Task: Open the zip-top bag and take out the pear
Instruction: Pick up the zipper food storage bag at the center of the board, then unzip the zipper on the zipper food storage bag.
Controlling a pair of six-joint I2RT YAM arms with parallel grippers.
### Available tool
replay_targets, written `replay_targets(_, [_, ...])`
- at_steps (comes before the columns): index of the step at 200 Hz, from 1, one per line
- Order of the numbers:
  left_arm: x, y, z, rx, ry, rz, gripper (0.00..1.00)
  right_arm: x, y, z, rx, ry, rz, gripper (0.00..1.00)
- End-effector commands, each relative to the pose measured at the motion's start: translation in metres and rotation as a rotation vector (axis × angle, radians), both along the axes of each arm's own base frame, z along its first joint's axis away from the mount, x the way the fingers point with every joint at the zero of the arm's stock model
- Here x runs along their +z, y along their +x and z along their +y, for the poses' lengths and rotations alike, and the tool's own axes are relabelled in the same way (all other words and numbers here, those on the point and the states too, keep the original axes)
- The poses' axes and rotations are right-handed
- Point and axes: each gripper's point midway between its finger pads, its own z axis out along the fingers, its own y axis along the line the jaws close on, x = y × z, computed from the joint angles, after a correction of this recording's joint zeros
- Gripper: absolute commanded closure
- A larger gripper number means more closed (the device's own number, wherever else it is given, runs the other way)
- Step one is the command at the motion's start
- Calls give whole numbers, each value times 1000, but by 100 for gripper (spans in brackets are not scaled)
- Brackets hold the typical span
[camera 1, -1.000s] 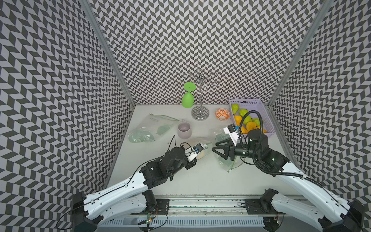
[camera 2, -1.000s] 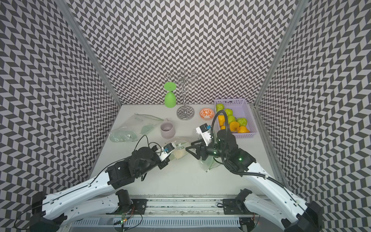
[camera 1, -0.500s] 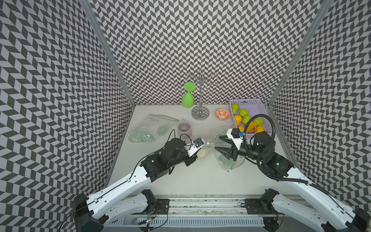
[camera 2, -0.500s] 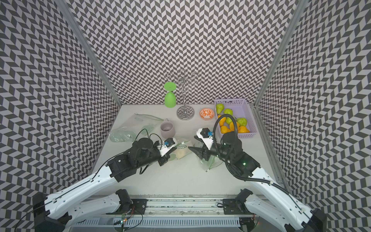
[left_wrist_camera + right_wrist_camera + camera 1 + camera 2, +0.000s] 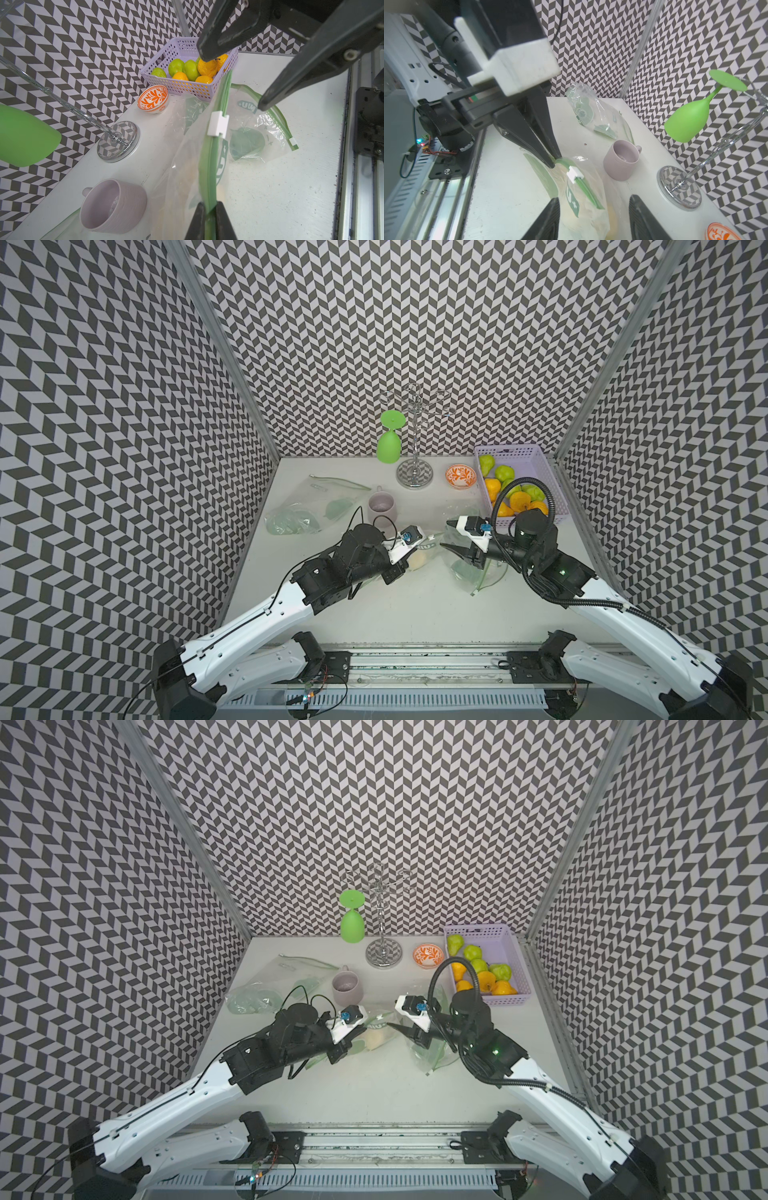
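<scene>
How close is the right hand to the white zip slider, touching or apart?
Apart. The right wrist view shows the open right hand short of the white slider, with clear zip-top bag between them. The left hand grips the bag beside it.

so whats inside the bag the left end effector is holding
What looks like the pear, pale yellowish, shows through the zip-top bag. The plastic blurs its outline and the left end effector covers part.
</scene>
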Motion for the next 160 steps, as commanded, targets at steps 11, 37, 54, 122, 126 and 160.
replay_targets(11, [18,0,-1,-3,-40,-9,87,15,-6,7,64,27,-99,50])
replay_targets(37, [18,1,-1,-1,-38,-10,87,8,-5,13,94,-8,-72,53])
replay_targets(54, [18,2,-2,-2,-36,-6,87,4,-5,14,99,-14,-65,53])
replay_targets(122, [15,3,-3,-2,-28,-3,86,5,-9,18,124,2,-54,65])
replay_targets(126, [14,4,-3,1,-26,-2,86,4,-9,18,127,0,-50,67])
replay_targets(160, [12,5,-4,3,-18,3,86,5,-13,20,149,0,-31,85])
